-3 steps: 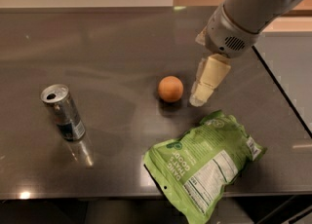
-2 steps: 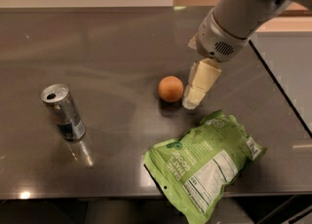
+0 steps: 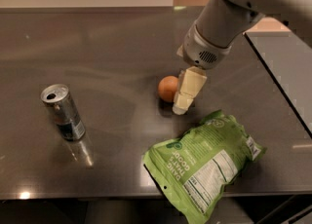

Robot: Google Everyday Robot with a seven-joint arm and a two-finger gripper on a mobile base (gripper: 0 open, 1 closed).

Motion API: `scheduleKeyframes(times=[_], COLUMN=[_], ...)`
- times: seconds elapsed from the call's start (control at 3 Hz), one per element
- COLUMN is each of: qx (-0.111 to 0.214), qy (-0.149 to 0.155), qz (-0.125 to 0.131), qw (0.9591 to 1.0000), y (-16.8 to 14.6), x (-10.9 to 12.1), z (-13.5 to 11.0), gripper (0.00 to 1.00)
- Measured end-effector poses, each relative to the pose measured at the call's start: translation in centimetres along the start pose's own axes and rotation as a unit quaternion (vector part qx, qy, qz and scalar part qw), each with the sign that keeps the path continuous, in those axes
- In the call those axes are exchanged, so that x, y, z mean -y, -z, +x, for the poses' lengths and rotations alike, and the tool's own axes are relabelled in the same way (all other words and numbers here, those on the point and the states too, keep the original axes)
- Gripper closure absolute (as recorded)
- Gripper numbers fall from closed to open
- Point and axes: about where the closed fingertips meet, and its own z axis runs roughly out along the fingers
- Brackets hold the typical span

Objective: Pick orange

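The arm (image 3: 219,23) reaches in from the upper right of the frame and slants down and left toward the middle. Its gripper (image 3: 183,102) points down at the dark table (image 3: 122,43), with the cream tip low and just right of the orange (image 3: 168,88). Whether the two touch cannot be told, but the gripper is open. The orange sits on the table at mid-frame. A green bag (image 3: 207,162) lies flat at lower right, near the gripper. A drink can (image 3: 63,112) stands well apart at left.
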Motion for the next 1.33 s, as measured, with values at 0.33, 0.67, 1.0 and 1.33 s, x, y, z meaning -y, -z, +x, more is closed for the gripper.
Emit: scheduleKeyframes(times=[0.33,0.67,1.0,1.33], qx=[-0.004,-0.011,-0.022,-0.029], qy=[0.007,0.011,0.009,0.003], qz=[-0.005,-0.008,-0.013,-0.017], qw=[1.0,0.9998,0.9996,0.9994], y=[-1.3,-2.2,-3.3,-3.9], x=[0.0,0.0,0.0,0.3], z=[-0.2,-0.3,0.2,0.8], gripper=[0.0,0.0,0.0,0.18])
